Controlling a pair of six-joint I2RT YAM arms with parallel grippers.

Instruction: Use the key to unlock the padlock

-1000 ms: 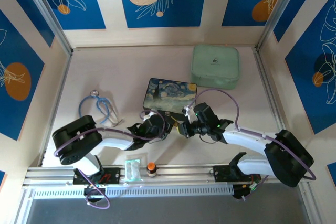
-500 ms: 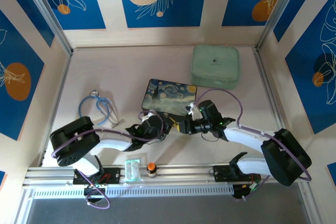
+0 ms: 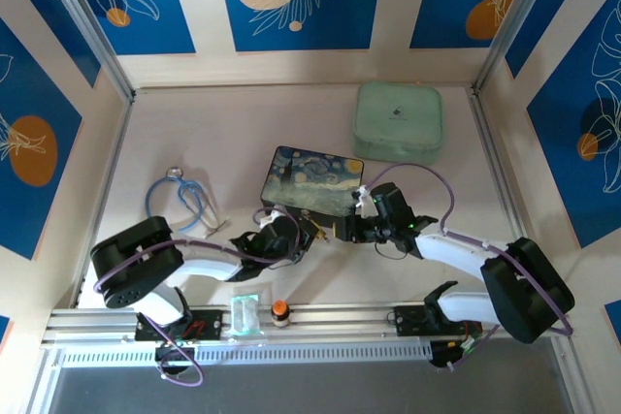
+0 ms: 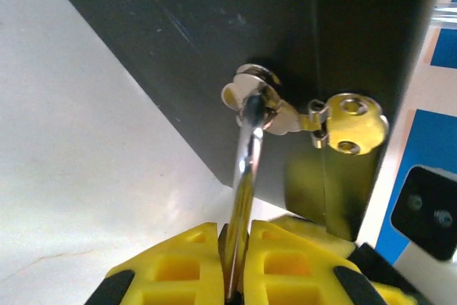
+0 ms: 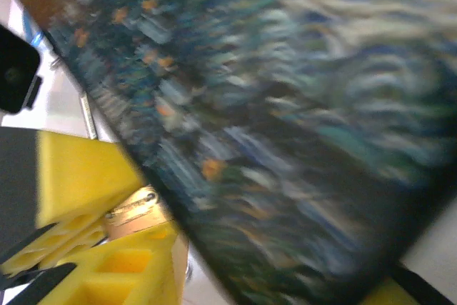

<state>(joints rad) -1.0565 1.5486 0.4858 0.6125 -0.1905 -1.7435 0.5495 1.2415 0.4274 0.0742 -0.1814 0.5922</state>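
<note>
Left wrist: left claw (image 4: pixel 236 232) pinches padlock (image 4: pixel 246 162) by its shackle at hasp (image 4: pixel 255 96); right claw (image 3: pixel 341 230) grip unclear. Risk: thin shackle may twist and slip.

The left arm (image 3: pixel 209 261) lies low and stretches toward the near edge of the painted box (image 3: pixel 313 178). Its left gripper (image 3: pixel 312 231) points at that edge, and in the wrist view its yellow fingers (image 4: pixel 178 262) are pressed almost together on a thin silver rod (image 4: pixel 246 155) that runs up to the box's side. The right arm (image 3: pixel 456 251) reaches in from the opposite side, elbow bent and wrist low, bringing the right gripper (image 3: pixel 341 230) to the same near edge, close to the left one; its yellow fingers are part open.
</note>
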